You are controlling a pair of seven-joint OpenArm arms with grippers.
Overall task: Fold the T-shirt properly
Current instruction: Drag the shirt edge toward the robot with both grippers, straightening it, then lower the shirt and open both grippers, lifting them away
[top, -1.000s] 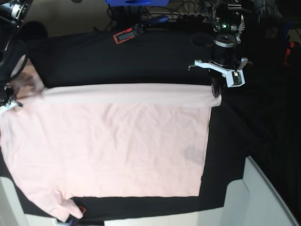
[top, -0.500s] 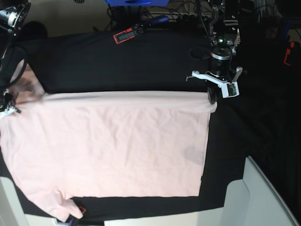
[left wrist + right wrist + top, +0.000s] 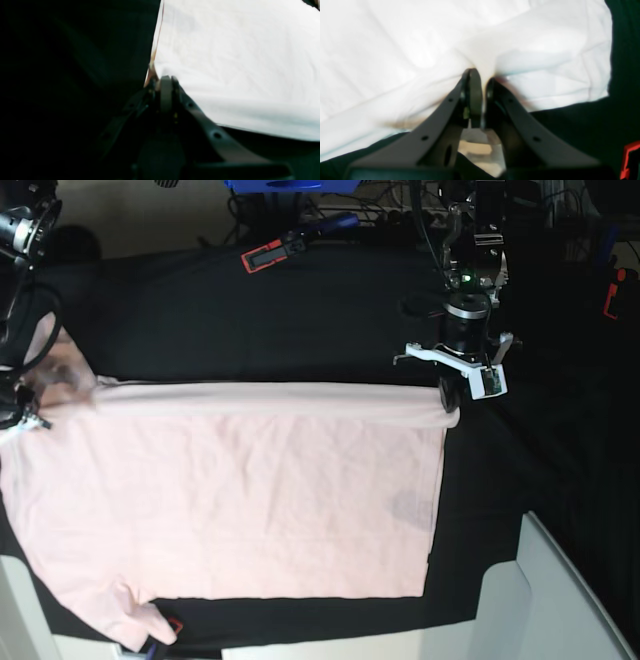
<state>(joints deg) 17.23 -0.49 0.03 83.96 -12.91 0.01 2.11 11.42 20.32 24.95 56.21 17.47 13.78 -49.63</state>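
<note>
The pale pink T-shirt (image 3: pixel 250 500) lies spread flat on the black table cloth (image 3: pixel 300 320), plain side up. Its far edge is turned over into a narrow band along the top. My left gripper (image 3: pixel 450 398) is shut on the far right corner of that band. The left wrist view shows its jaws pinched on the T-shirt (image 3: pixel 237 62) at my left gripper (image 3: pixel 165 80). At the far left edge of the table, my right gripper (image 3: pixel 22 418) is shut on the shoulder end. The right wrist view shows the T-shirt (image 3: pixel 395 50) bunched up in my right gripper (image 3: pixel 482 75).
A red and black hand tool (image 3: pixel 270 253) lies on the cloth at the back. A white bin (image 3: pixel 540 600) stands at the near right corner. A small red item (image 3: pixel 612 290) sits at the right edge, and a red bit (image 3: pixel 175 625) peeks out by the near sleeve.
Both grippers have moved toward the near side, carrying the shirt's far edge with them. The folded band now lies lower over the shirt's body.
</note>
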